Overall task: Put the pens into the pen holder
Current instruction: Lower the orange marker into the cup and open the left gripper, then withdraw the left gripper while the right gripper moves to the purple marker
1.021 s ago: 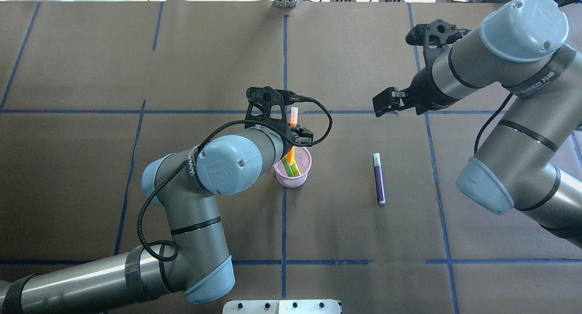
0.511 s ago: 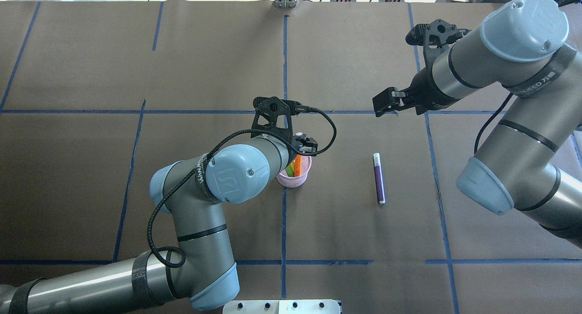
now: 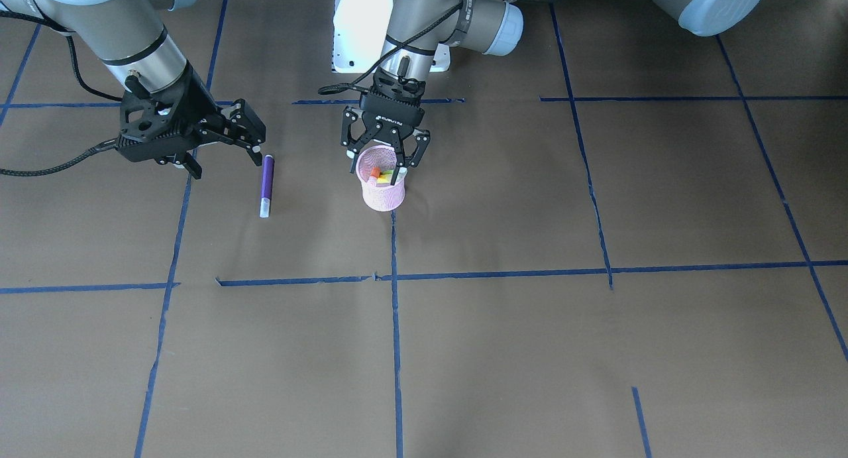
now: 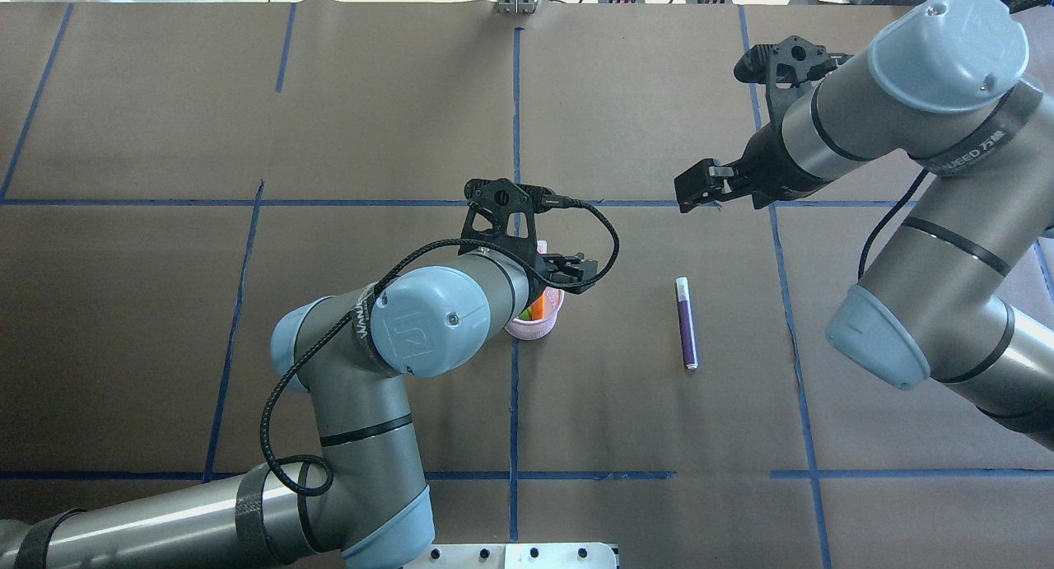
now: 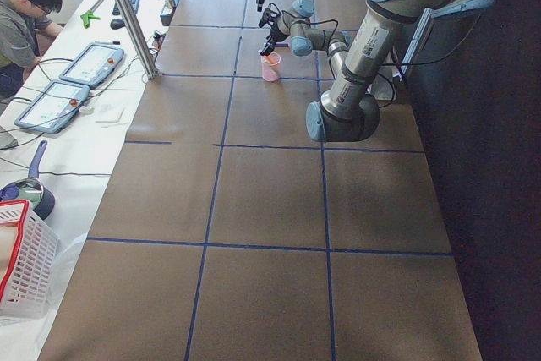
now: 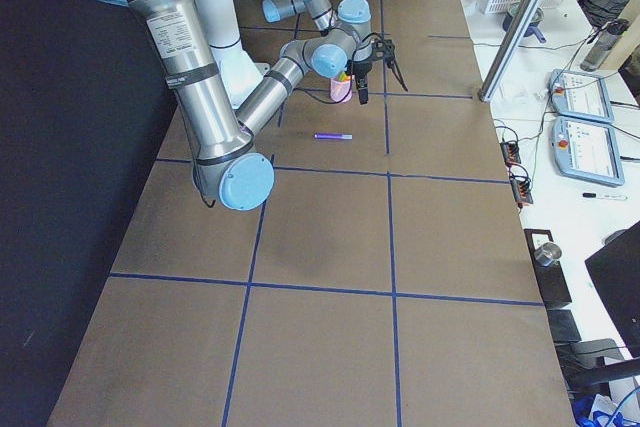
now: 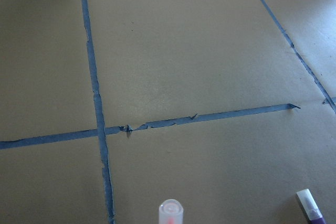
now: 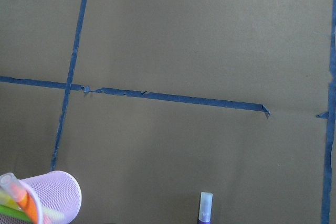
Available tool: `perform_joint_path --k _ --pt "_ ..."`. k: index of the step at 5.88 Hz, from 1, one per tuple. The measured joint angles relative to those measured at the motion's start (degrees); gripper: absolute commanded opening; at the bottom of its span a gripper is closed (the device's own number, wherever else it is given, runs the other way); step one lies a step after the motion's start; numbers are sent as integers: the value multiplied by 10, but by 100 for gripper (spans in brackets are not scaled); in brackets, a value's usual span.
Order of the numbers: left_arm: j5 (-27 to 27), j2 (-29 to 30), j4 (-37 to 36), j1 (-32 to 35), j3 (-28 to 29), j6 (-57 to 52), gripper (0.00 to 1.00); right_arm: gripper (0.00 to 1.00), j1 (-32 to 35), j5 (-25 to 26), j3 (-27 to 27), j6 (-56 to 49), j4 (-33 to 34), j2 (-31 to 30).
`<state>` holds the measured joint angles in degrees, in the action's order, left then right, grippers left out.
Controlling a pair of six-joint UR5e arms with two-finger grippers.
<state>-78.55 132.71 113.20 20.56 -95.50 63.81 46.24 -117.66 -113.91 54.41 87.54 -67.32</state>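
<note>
The pink mesh pen holder (image 3: 383, 191) stands near the table's middle and also shows in the overhead view (image 4: 539, 328). Orange (image 3: 375, 173), green and yellow pens stand inside it. My left gripper (image 3: 383, 163) hangs just over the rim, open, its fingers on either side of the orange pen's pale cap (image 7: 171, 212). The purple pen (image 4: 686, 322) lies flat on the paper, to the holder's right in the overhead view. My right gripper (image 4: 696, 186) is open and empty, hovering beyond the pen's capped end.
Brown paper with blue tape lines (image 4: 515, 404) covers the table. A metal plate (image 4: 510, 555) sits at the near edge. An operator and tablets (image 5: 51, 99) are at the far side. A white basket (image 5: 21, 268) stands off the table's end.
My left gripper has moved slightly sideways and opened, leaving the orange pen in the holder. The right arm and the purple pen have not moved.
</note>
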Motion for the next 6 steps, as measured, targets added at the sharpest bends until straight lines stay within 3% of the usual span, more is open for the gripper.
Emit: perform_joint_path --k 3,6 --pt "-87 -2 -51 40 -23 -21 99 100 0 0 2 0 1 -1" --pt "-232 -9 -248 112 -70 -21 99 100 -9 11 4 1 2 -9"
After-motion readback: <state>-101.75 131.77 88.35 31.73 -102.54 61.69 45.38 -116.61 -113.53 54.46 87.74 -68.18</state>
